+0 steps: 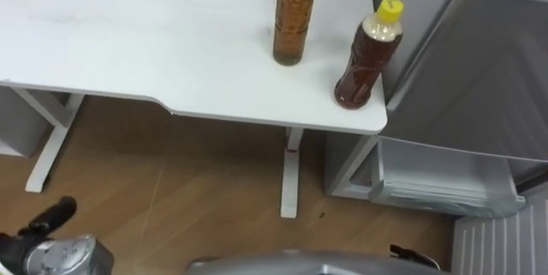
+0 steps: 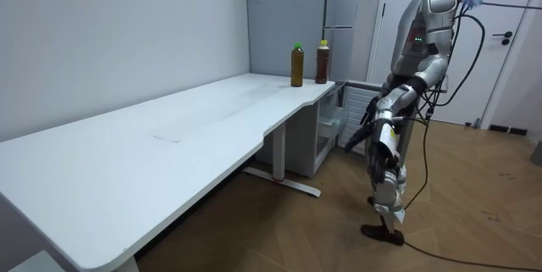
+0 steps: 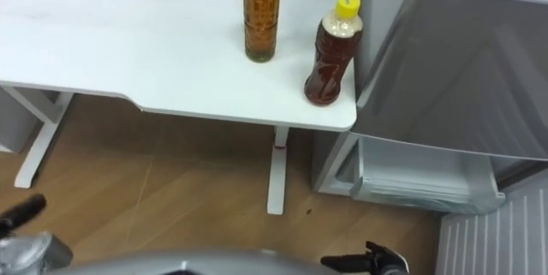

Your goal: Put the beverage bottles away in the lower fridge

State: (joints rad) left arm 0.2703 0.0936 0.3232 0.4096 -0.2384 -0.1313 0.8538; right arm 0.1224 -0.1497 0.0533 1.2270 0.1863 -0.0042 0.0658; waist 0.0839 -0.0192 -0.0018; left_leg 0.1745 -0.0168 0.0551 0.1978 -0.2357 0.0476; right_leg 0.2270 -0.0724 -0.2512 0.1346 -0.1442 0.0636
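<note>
Two drinks stand upright on the white table [image 1: 128, 44] near its right corner. One is an amber bottle with a green cap [image 1: 294, 20] [image 2: 296, 65]. The other is a darker, waisted bottle with a yellow cap [image 1: 366, 59] [image 2: 322, 62], right at the table's edge beside the grey fridge [image 1: 479, 61]. The fridge's lower compartment [image 1: 437, 179] stands open with a white bin inside. My left hand [image 1: 50, 216] [image 2: 356, 139] hangs low in front of me, fingers straight, holding nothing. Dark parts of my right hand [image 3: 370, 263] show at the lower edge. Both hands are well short of the bottles.
I stand on the wooden floor [image 1: 197, 198] at the table's end, facing the corner and the fridge. White table legs [image 1: 291, 172] stand below the edge. The ribbed inner side of the open lower door [image 1: 501, 241] is at the lower right.
</note>
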